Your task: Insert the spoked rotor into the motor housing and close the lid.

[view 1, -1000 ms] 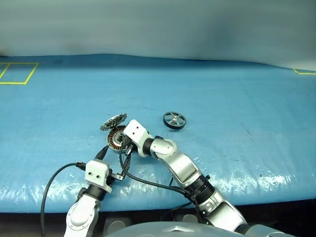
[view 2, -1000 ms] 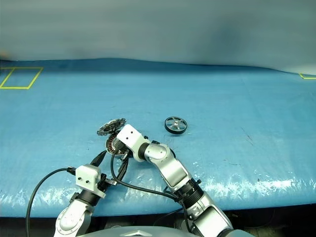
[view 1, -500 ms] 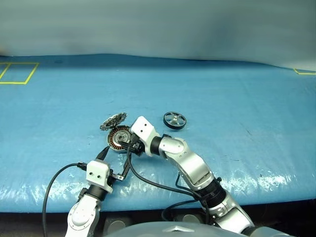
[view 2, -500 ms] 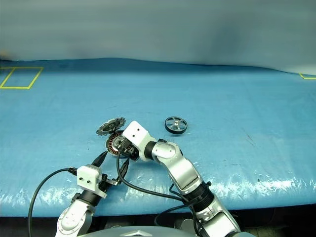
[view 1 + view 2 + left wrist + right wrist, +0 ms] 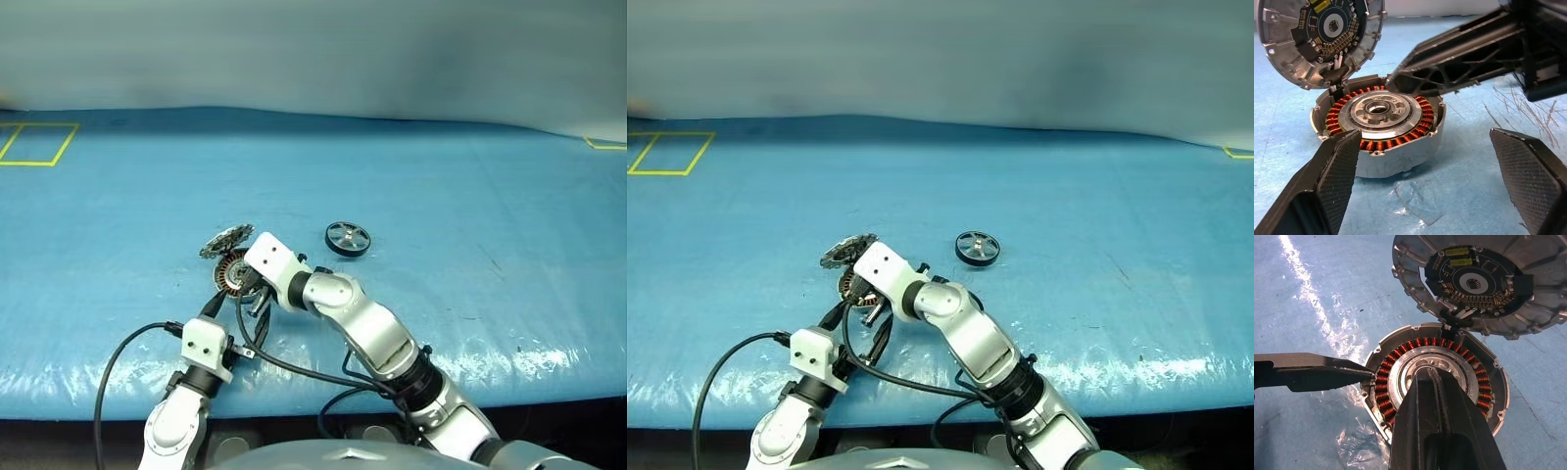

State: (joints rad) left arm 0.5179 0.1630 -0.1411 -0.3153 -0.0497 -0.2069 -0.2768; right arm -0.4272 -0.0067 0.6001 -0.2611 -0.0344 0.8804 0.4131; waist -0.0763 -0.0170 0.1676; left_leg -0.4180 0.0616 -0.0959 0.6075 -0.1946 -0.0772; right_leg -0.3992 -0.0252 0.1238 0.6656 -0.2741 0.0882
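motor housing point(image 5: 1435, 382) sitting open on the blue table cover point(image 5: 470, 186), copper windings and hub showing, its lid point(image 5: 1474, 281) standing tilted back from the far rim with the patterned inside facing out; spoked rotor point(image 5: 347, 238) lying flat well apart to the robot's right, not yet picked up. right gripper point(image 5: 1431, 374) pointing down over the housing's hub with fingers pressed together and holding nothing, left gripper point(image 5: 1425, 161) lying low at the near side with fingers wide apart, one fingertip point(image 5: 1364, 373) at the housing's rim. judging the step in hand to be steadying the housing before fetching the rotor: the left should be bracing the rim without tipping it, and the right should be lifting clear of the windings and lid, then gripping the rotor by its rim and keeping it level.
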